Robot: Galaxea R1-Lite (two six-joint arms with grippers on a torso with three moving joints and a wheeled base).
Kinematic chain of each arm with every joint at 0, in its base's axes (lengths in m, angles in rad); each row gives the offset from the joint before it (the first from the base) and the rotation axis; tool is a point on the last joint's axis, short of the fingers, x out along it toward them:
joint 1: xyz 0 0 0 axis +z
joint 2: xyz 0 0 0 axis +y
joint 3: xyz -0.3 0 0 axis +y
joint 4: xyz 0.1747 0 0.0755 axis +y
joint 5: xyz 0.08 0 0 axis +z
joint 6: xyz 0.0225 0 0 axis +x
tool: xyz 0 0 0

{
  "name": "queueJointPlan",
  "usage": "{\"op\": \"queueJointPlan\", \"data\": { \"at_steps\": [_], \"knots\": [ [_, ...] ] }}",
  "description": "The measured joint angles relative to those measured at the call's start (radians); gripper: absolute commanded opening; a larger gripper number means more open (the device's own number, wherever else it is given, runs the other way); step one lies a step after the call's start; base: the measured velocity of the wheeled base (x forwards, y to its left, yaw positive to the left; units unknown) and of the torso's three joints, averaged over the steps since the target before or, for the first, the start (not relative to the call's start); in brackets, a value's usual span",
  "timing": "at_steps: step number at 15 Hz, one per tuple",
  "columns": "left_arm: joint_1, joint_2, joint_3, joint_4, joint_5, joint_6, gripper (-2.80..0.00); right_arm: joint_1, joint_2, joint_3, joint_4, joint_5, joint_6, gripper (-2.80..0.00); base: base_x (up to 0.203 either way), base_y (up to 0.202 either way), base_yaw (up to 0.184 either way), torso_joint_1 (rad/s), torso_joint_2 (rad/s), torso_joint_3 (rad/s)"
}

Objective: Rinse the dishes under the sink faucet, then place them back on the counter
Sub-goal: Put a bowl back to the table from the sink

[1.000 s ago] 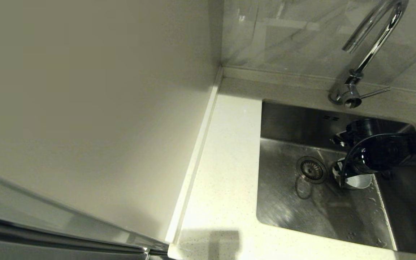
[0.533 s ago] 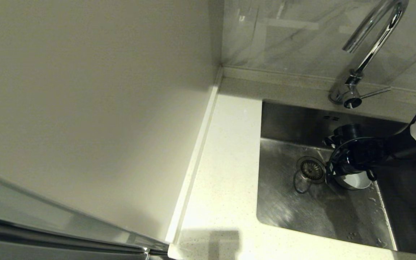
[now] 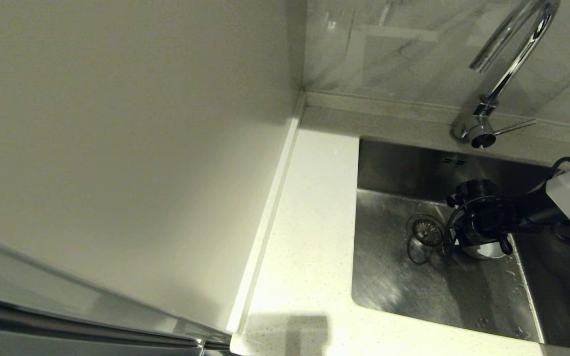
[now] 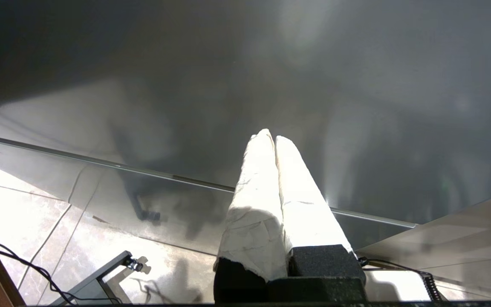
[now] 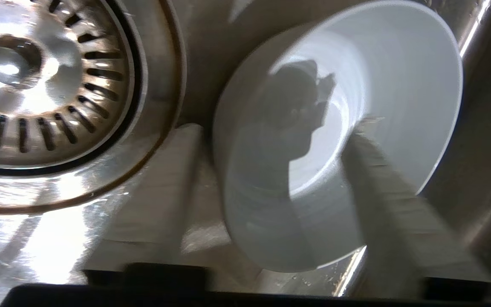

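One pale whitish bowl [image 3: 485, 253] [image 5: 399, 85] stands upright on the floor of the sink [image 3: 394, 282], just right of the drain [image 3: 426, 232] [image 5: 36, 85]. My right gripper [image 3: 478, 237] [image 5: 276, 125] is low over it and open. One finger [image 5: 177, 170] is outside the bowl's wall on the drain side, the other finger [image 5: 382, 183] is inside the bowl. The faucet [image 3: 507, 59] rises behind the sink and no water shows. In the left wrist view my left gripper [image 4: 271, 136] is shut on nothing, away from the sink. No other dishes are in view.
The speckled counter [image 3: 309, 222] runs along the sink's left side and front. A plain cream wall panel [image 3: 131, 148] stands left of it. The faucet's side lever [image 3: 515, 127] points right. Water drops lie on the sink floor near its right wall.
My right arm has dropped lower into the sink and shifted slightly toward the drain, settling its fingers astride the bowl's wall. The fingers have narrowed. The bowl has stayed in place.
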Motion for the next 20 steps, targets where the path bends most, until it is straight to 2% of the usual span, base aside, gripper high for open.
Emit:
{"op": "queueJointPlan", "data": {
  "at_steps": [9,12,16,20],
  "knots": [
    [0.000,0.000,0.000,-0.001,0.000,0.000,-2.80,0.000,-0.063,0.076,-0.001,-0.001,-0.001,-2.80,0.000,0.000,0.000,0.000,0.00,0.000],
    [0.000,0.000,0.000,0.000,0.000,0.000,-2.80,0.013,-0.124,0.116,-0.001,-0.033,-0.002,-2.80,0.000,0.000,0.000,0.000,0.00,0.000],
    [0.000,0.000,0.000,0.000,0.000,0.000,-2.80,0.063,-0.275,0.242,0.005,-0.077,-0.013,-2.80,0.000,0.000,0.000,0.000,0.00,0.000],
    [0.000,0.000,0.000,0.000,0.000,0.001,-2.80,0.100,-0.471,0.388,0.007,-0.124,-0.083,-2.80,0.000,0.000,0.000,0.000,0.00,0.000]
  ]
}}
